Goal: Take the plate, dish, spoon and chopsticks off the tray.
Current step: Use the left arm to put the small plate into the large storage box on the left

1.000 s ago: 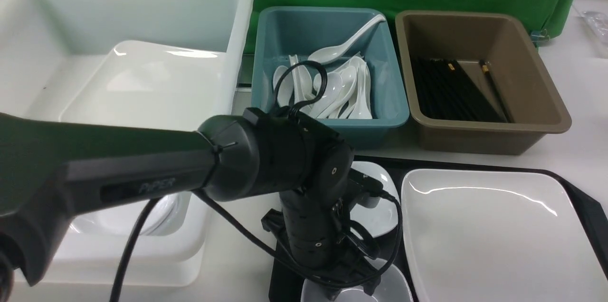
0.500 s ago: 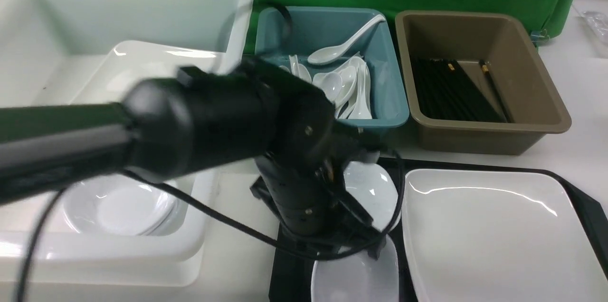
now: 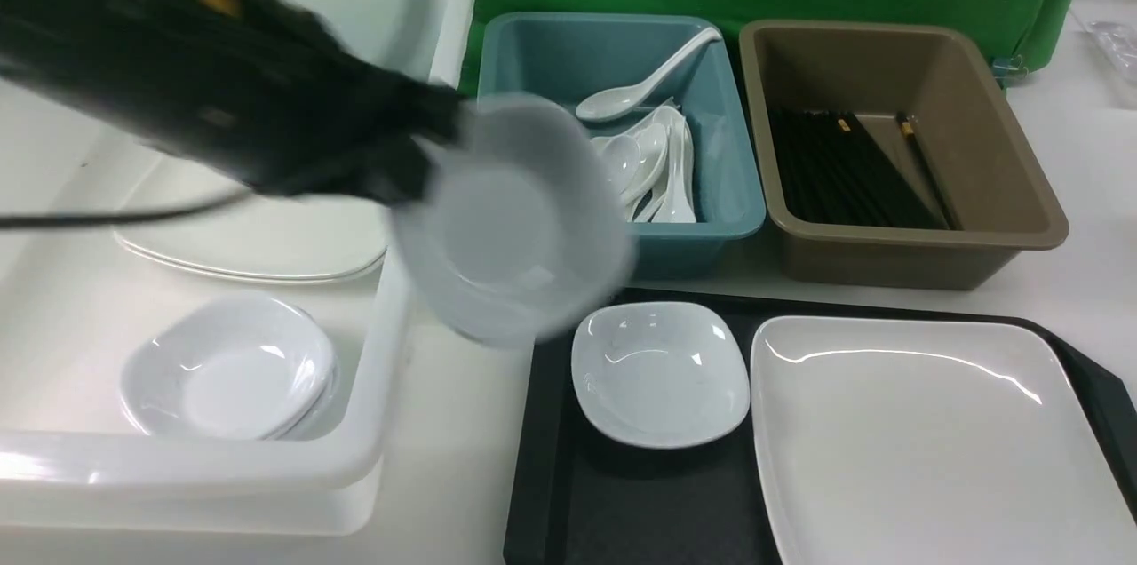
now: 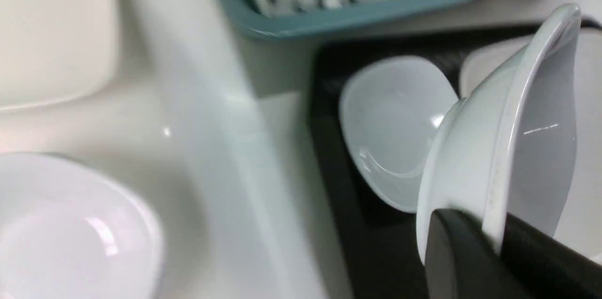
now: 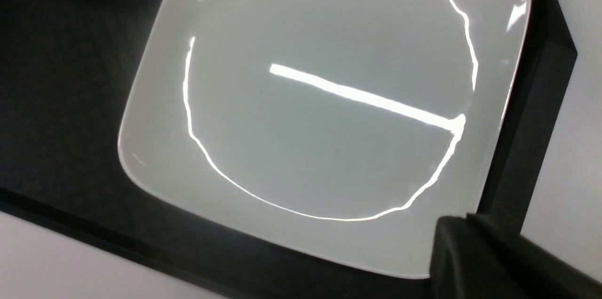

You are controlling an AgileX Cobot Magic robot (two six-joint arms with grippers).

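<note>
The dish (image 3: 515, 218) hangs in the air, tipped up on edge and blurred. Its rim is pinched between the fingers of the left gripper (image 4: 494, 242), which is clamped on it. It sits between the white tub (image 3: 417, 298) and the teal tub (image 3: 711, 218), above the far left corner of the tray (image 3: 542, 458). Below it a second dish (image 3: 659, 372) lies flat on the tray, just beside the plate (image 3: 924, 432). The right gripper (image 5: 465, 233) hovers closed and empty over one corner of the plate.

A second ago the left arm was low over the tray's near left corner with the dish at its tip. Now arm and dish are up and to the left, and the second dish is uncovered. The plate has not moved.
</note>
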